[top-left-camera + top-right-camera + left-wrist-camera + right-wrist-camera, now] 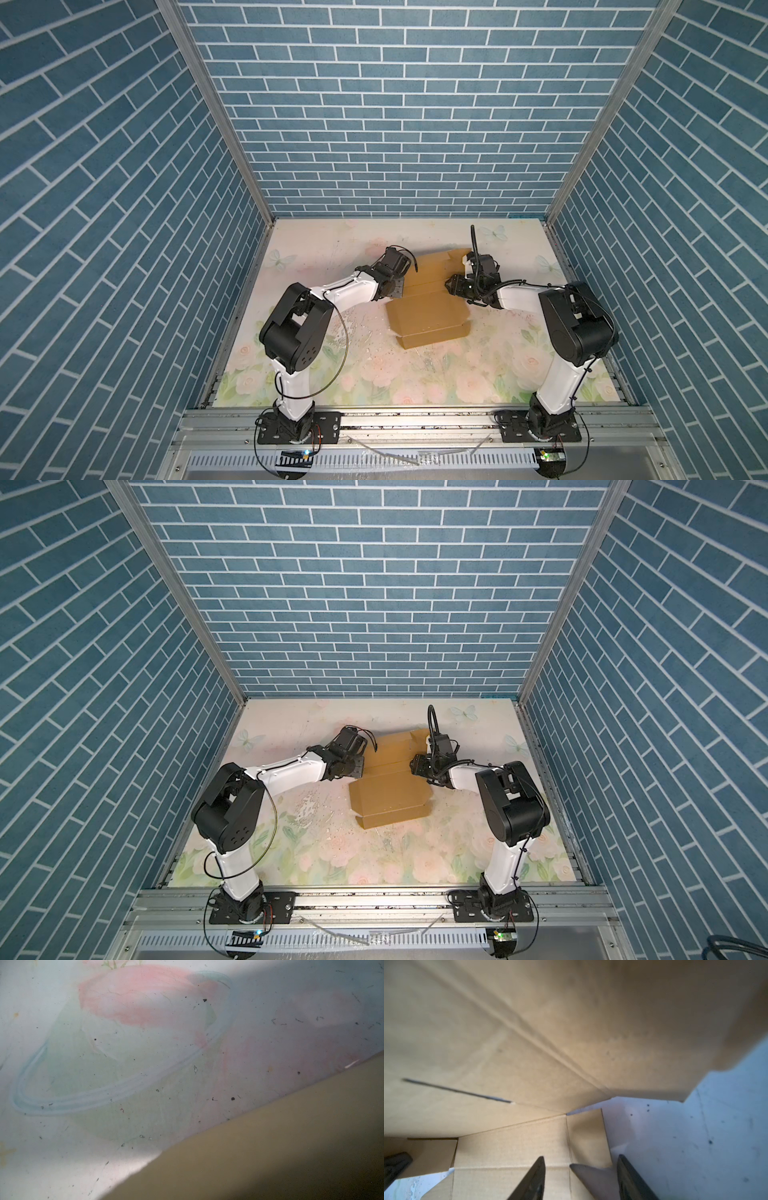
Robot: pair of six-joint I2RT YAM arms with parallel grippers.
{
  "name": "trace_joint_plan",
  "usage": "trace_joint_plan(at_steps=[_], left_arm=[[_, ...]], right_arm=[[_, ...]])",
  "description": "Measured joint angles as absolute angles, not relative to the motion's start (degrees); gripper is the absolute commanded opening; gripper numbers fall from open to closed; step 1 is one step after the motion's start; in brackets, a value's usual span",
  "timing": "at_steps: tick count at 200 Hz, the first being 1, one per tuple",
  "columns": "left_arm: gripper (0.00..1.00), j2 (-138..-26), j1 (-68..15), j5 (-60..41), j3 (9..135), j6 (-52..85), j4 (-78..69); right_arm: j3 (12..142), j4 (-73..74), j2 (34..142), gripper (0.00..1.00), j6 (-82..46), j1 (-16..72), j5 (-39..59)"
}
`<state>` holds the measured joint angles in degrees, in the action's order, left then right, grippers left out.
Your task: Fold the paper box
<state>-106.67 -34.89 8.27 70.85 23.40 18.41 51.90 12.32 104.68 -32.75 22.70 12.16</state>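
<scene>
The box (428, 320) lies in the middle of the table (316, 249), long axis running away from me, and my right pincer (581, 1156) is spread astride its right flap (587, 1138), while my left pincer (397, 290) sits pressed together at the left edge, hold unclear.

paper box (428, 320) blocking centre, open table (374, 382) in front and behind

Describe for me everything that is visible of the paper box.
The paper box is plain brown corrugated cardboard, unprinted, with creases, a slit and side flaps. It is only partly folded: the near part rests on the floral table and the far panel tilts upward. The left gripper is at its left edge. The right gripper, jaws open, is at a small side flap on its right edge.
</scene>
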Motion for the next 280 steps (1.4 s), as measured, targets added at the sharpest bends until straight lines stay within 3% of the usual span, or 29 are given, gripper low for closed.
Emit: trace_joint_plan(at_steps=[83, 217, 280], left_arm=[[0.15, -106.7, -34.8, 8.1, 71.4, 23.1, 19.7], [0.14, -106.7, -34.8, 8.3, 71.4, 23.6, 19.7], [0.15, -106.6, -33.9, 7.4, 71.4, 23.5, 19.8]], right_arm=[[49.3, 21.0, 105.1, 0.53, -32.7, 24.0, 14.9], [49.6, 19.6, 104.4, 0.48, -31.0, 28.8, 14.7], [49.6, 5.3, 89.1, 0.52, -26.6, 28.1, 13.0]])
